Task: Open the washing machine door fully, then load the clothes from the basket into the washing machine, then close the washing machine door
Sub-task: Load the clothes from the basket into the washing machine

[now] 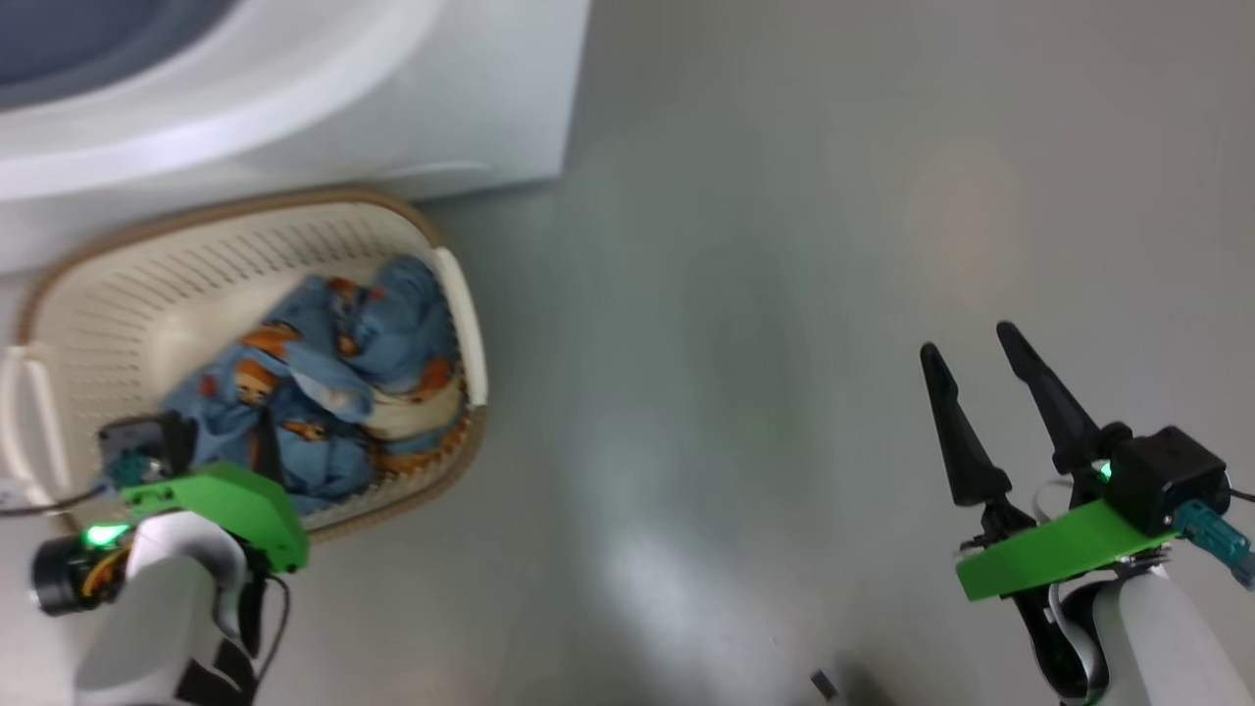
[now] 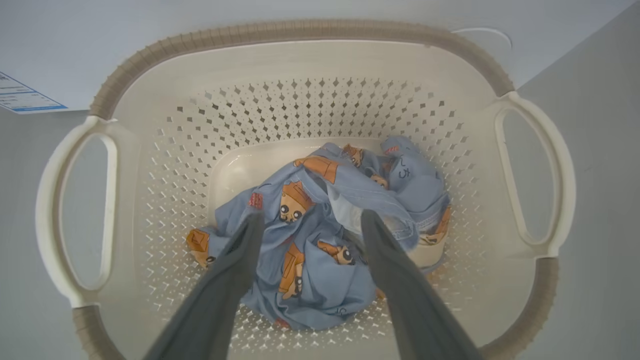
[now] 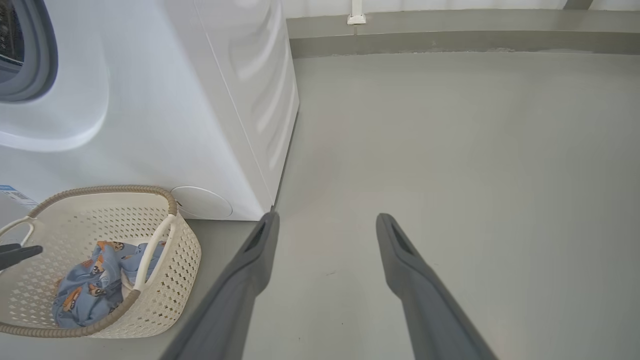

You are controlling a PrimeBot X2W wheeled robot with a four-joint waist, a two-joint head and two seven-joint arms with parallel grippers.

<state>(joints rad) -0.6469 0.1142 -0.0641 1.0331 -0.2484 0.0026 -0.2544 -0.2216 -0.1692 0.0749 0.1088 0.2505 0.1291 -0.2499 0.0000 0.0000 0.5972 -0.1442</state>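
Observation:
The basket (image 1: pixel 127 284) stands on the floor against the front of the white washing machine (image 1: pixel 294 108). The clothes (image 1: pixel 333 382), a light blue heap with orange figures and a cream piece, lie in it. My left gripper (image 2: pixel 311 220) points down into the basket (image 2: pixel 310 65), open, its fingertips spread well above the clothes (image 2: pixel 320 260). My right gripper (image 1: pixel 966 338) hangs open over bare floor to the right, holding nothing. The right wrist view shows the machine's grey-blue seal (image 3: pixel 35 65) uncovered. The washing machine door is out of view.
Grey floor (image 1: pixel 784 343) stretches to the right of the machine and basket. A round white cover (image 3: pixel 200 202) sits low on the machine's front, beside the basket (image 3: pixel 165 295). A blue label (image 2: pixel 22 95) is on the machine. A wall base (image 3: pixel 450 42) runs along the far side.

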